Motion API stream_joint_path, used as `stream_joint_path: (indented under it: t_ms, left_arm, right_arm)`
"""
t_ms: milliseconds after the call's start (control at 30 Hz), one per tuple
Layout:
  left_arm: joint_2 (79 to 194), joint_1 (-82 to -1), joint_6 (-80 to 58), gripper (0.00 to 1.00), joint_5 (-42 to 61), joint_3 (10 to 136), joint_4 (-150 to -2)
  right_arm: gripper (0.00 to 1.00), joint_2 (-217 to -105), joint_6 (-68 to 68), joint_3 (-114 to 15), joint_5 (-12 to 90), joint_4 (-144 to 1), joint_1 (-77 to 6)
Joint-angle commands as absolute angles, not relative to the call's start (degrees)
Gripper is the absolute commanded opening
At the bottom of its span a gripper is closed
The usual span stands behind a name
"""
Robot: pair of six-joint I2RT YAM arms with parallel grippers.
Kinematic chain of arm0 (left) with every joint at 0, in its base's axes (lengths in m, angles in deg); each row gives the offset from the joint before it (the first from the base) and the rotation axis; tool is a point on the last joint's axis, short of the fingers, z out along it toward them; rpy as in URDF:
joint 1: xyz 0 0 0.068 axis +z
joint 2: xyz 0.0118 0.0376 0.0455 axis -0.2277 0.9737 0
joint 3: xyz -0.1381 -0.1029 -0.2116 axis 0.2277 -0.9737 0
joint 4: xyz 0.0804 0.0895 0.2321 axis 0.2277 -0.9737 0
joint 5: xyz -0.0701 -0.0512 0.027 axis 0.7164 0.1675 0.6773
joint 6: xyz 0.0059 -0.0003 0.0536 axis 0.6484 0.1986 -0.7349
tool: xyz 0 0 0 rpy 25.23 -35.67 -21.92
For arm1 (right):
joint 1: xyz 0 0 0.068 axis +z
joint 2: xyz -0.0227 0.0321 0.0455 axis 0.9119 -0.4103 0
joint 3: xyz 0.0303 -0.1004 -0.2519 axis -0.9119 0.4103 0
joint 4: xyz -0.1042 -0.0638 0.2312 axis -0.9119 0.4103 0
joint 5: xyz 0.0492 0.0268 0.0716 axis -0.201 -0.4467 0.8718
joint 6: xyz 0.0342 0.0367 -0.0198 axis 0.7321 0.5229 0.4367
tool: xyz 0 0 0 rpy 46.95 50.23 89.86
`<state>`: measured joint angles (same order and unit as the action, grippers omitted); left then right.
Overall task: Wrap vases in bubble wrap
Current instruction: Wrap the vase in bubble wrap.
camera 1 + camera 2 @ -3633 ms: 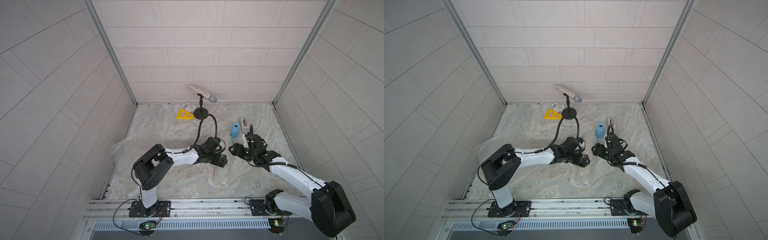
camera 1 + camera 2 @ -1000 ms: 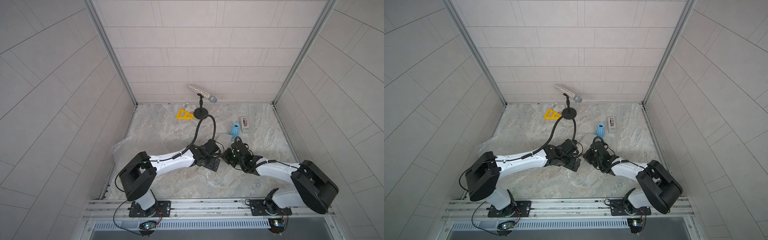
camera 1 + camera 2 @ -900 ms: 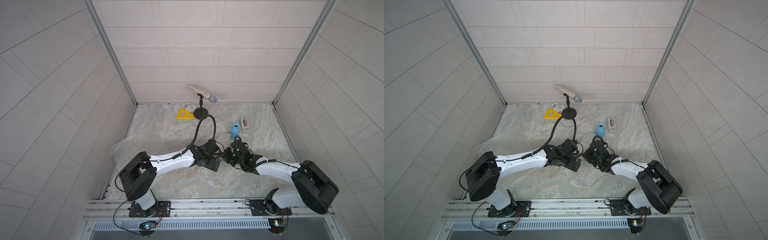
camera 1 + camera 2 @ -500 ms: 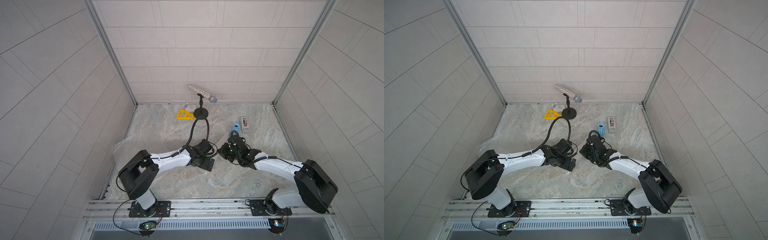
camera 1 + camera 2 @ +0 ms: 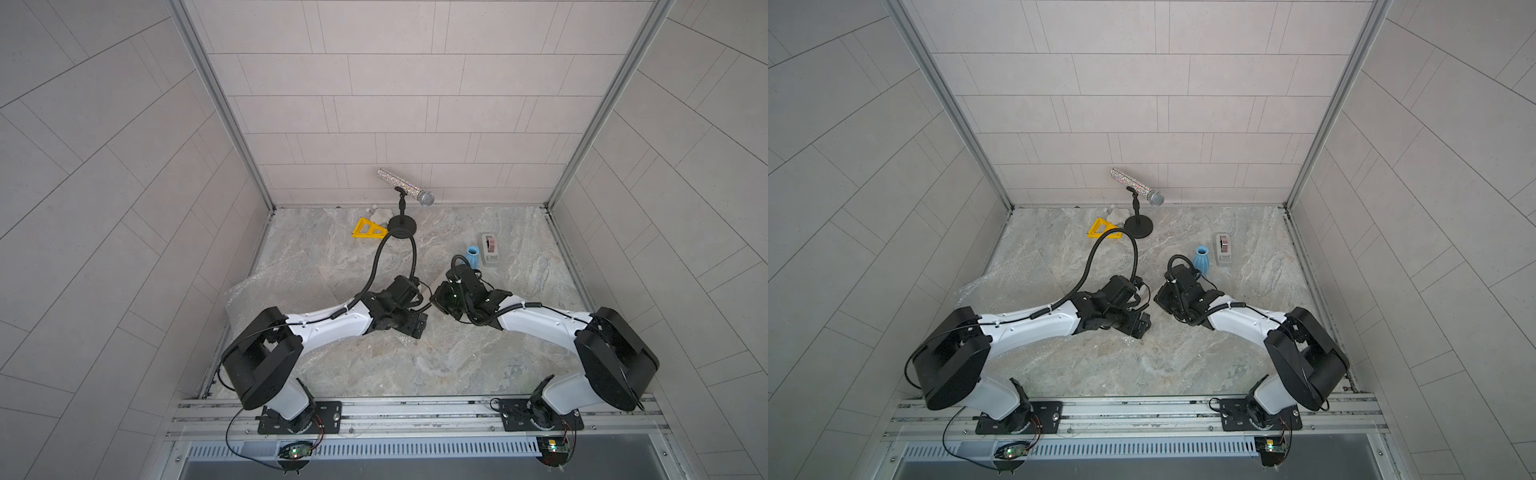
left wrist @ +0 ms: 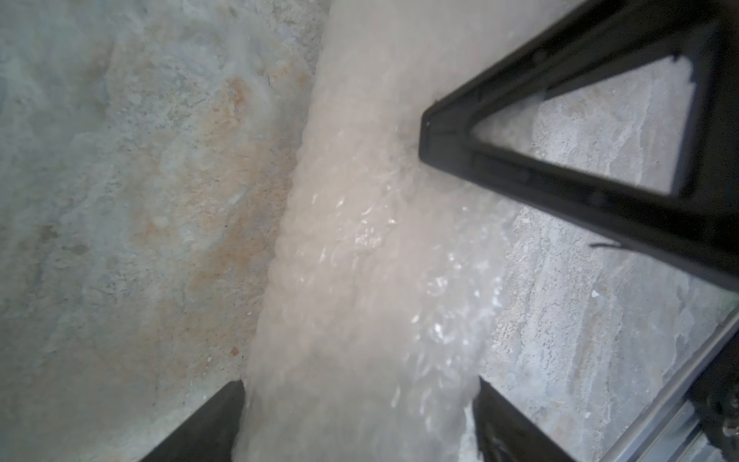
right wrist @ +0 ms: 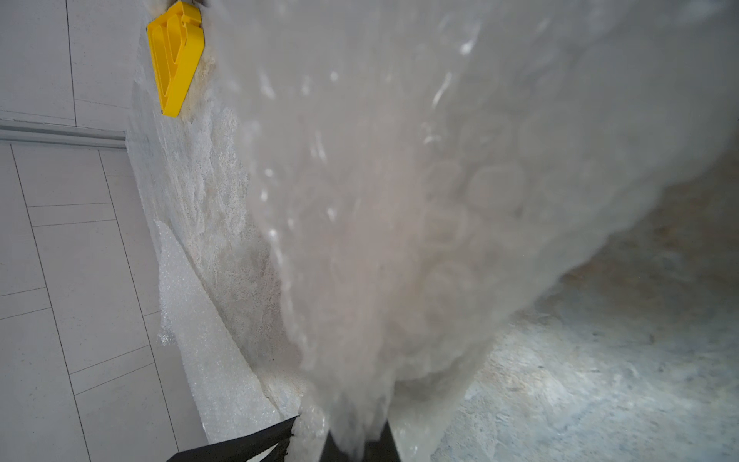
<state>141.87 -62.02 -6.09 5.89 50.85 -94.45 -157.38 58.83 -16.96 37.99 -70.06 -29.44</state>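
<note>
The white vase (image 6: 360, 240) lies rolled in bubble wrap, seen only through the wrap in the wrist views (image 7: 400, 200). In both top views my grippers hide it. My left gripper (image 6: 358, 400) straddles the roll, its fingers (image 6: 200, 424) lying against both sides; in both top views it sits mid-floor (image 5: 409, 326) (image 5: 1133, 324). My right gripper (image 7: 352, 444) is shut on a bunched end of the wrap, close beside the left one (image 5: 440, 297) (image 5: 1163, 297). One of its black fingers (image 6: 520, 176) rests on the roll. The light-blue vase (image 5: 472, 254) (image 5: 1201, 258) stands upright just behind the right wrist.
A second bubble wrap sheet (image 5: 266, 286) (image 5: 1013, 274) lies flat by the left wall. A grey tape dispenser (image 5: 490, 248) stands beside the blue vase. At the back are a glittery microphone (image 5: 405, 192) on a black stand and a yellow triangle (image 5: 368, 228) (image 7: 176, 56).
Both grippers have shifted left and a little toward the back with the roll. The left gripper's jaws have narrowed onto the roll. The right gripper stays shut on the wrap.
</note>
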Motion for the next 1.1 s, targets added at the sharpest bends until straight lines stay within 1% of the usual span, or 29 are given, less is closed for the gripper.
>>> stream_joint_path:
  t_ms: [0,200,267,333,367,433,567,700,800,933,1067]
  left_arm:
    - [141.6,-61.68,-8.09,0.82,3.98,52.28,-94.12]
    - [140.99,-61.68,-8.86,0.68,2.33,51.37,-95.16]
    - [140.65,-61.72,-8.88,0.66,2.08,51.39,-95.86]
    - [139.49,-61.68,-8.99,0.65,4.76,51.07,-95.3]
    - [138.84,-61.68,-8.89,0.69,6.76,51.04,-94.85]
    - [137.86,-61.68,-7.71,0.81,7.86,51.74,-95.59]
    - [136.74,-60.95,-3.26,0.89,9.25,52.97,-97.04]
    - [137.81,-59.46,-0.45,0.92,8.77,53.22,-95.84]
    - [139.63,-56.58,-0.71,0.94,15.85,54.02,-93.69]
    - [142.87,-52.39,-0.27,0.94,21.49,56.37,-93.85]
    - [145.74,-52.02,-1.14,0.94,23.48,57.45,-94.4]
  right_arm:
    - [0.0,-157.56,58.83,-16.03,35.69,-69.54,-29.4]
    - [0.0,-158.54,58.69,-14.01,36.99,-72.12,-30.32]
    - [0.0,-158.87,58.67,-13.24,37.29,-73.23,-30.43]
    - [0.0,-159.04,58.52,-12.34,37.47,-74.57,-30.59]
    - [0.0,-159.13,58.64,-11.87,37.75,-75.36,-30.58]
    - [0.0,-159.13,58.71,-10.69,38.03,-77.5,-30.58]
    - [0.0,-159.38,59.0,-8.88,38.36,-80.02,-30.59]
    - [0.0,-160.57,58.69,-8.54,39.4,-82.69,-30.61]
    - [0.0,-161.22,58.76,-7.16,40.09,-84.48,-30.62]
    - [0.0,-160.97,58.34,-6.09,39.99,-84.92,-30.55]
    - [0.0,-160.99,58.04,-5.3,40.38,-85.23,-30.77]
